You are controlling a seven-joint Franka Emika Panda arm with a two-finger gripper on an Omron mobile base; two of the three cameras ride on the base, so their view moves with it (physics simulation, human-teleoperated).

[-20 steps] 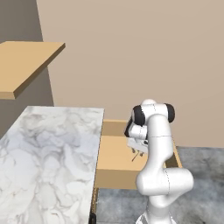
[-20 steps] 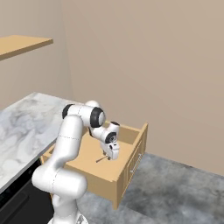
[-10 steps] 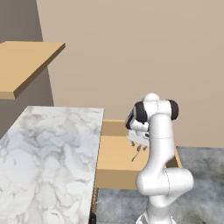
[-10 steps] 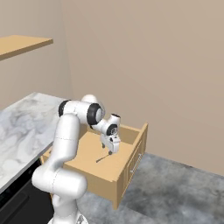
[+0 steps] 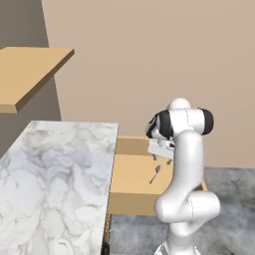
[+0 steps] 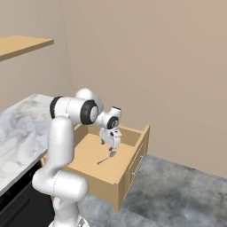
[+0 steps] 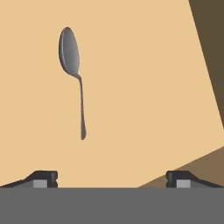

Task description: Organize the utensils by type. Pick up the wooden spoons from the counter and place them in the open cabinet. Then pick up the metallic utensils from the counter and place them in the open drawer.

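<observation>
The claw (image 7: 111,177) is open and holds nothing: in the hand view its two dark fingertips (image 7: 42,177) stand far apart at the bottom, one near 7 o'clock and one near 5 o'clock, with bare wood between them. It hangs above the open drawer (image 5: 130,174), apart from the bottom of it.

The silver spoon (image 7: 73,74) lies flat on the drawer bottom, free of the claw. In the hand view it is at about 11 o'clock, with the oval bowl toward 12 o'clock and the thin handle running down toward 6 o'clock; the handle end stops above the left fingertip and does not touch it. In the left base view the silver spoon (image 5: 155,174) sits just below the claw (image 5: 162,158), toward 6 o'clock from it. In the right base view the same spoon (image 6: 106,158) lies near the middle of the drawer (image 6: 126,170), under the claw (image 6: 109,144), its bowl pointing toward 1 o'clock.

The drawer is pulled out fully from under the tabletop (image 5: 55,179) (white marble with grey veins), and it lies at 3 o'clock from the tabletop in the left base view. I can see no other utensil inside the drawer. A wooden shelf (image 5: 27,74) is on the wall at 10 o'clock in the left base view, above the tabletop
</observation>
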